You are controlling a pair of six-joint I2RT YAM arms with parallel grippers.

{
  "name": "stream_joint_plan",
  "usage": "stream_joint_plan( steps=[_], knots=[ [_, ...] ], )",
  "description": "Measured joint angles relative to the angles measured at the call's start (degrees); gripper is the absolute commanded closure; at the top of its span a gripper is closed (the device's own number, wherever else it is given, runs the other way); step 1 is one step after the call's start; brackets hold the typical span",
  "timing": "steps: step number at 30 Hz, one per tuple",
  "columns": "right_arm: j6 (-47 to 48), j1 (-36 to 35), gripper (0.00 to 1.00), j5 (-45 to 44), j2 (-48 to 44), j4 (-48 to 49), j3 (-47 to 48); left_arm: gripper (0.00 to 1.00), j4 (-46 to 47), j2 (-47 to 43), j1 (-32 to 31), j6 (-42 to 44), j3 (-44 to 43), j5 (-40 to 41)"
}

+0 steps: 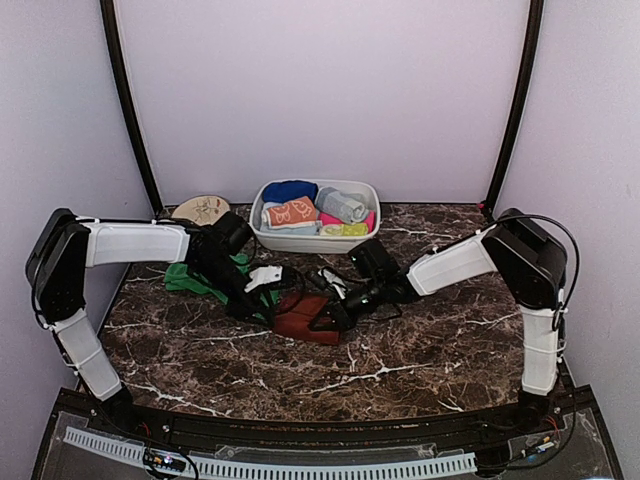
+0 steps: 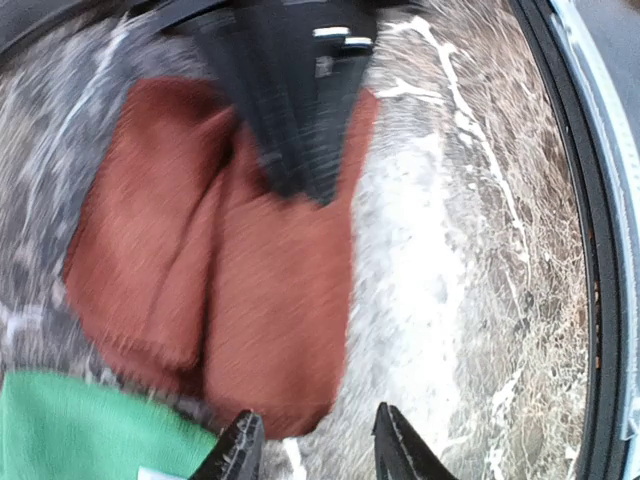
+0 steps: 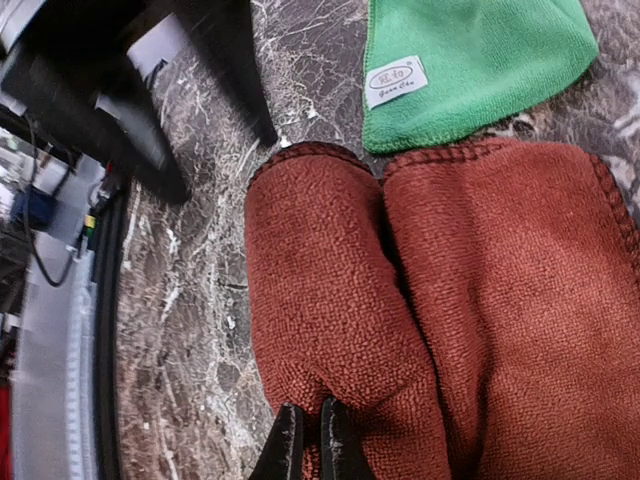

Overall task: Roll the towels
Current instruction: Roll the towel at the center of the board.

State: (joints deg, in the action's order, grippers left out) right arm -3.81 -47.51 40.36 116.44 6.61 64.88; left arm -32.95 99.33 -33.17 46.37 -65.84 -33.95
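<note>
Marble table (image 1: pixel 430 340) carries everything. Right jaws are pinched tight on a fold of the rust-brown towel (image 3: pixel 420 300), which lies doubled at mid-table. Left jaws stand partly open and empty above its opposite edge. Green towel (image 3: pixel 470 60) lies touching the rust-brown towel's left side.

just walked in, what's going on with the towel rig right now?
Both arms are on the plain rust-brown cloth towel, doubled into two folds. The right gripper is shut, pinching one end; the left gripper stands open over the opposite end, holding nothing. The bright green towel with a white tag lies beside it, unrolled. The white oval plastic basin behind holds several rolled towels.
</note>
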Motion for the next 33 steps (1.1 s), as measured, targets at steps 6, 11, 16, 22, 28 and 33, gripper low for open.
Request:
stream_joint_plan(
  steps=[6,11,16,22,28,33],
  knots=[
    [-8.8,3.5,1.00,8.2,3.4,-1.4,2.5,0.61,1.7,-0.1,-8.7,1.9,-0.2,5.8],
    [-13.7,4.7,1.00,11.9,4.8,-0.4,2.9,0.61,3.4,2.5,-10.6,2.1,-2.5,9.5],
    [-15.8,5.3,1.00,13.7,6.3,-2.4,5.1,0.61,5.8,5.1,-10.7,2.1,-3.0,12.1],
    [-16.7,5.6,0.95,13.9,6.4,-3.3,5.8,0.67,7.5,6.2,-10.8,2.1,-3.1,13.8],
    [-17.0,5.9,0.81,12.5,5.4,-3.9,6.0,0.70,8.0,8.6,-10.5,2.1,-4.6,13.9],
    [-16.0,7.1,0.76,8.8,1.9,-5.6,4.0,0.72,7.8,11.1,-9.3,1.7,-7.5,11.8]
  ],
)
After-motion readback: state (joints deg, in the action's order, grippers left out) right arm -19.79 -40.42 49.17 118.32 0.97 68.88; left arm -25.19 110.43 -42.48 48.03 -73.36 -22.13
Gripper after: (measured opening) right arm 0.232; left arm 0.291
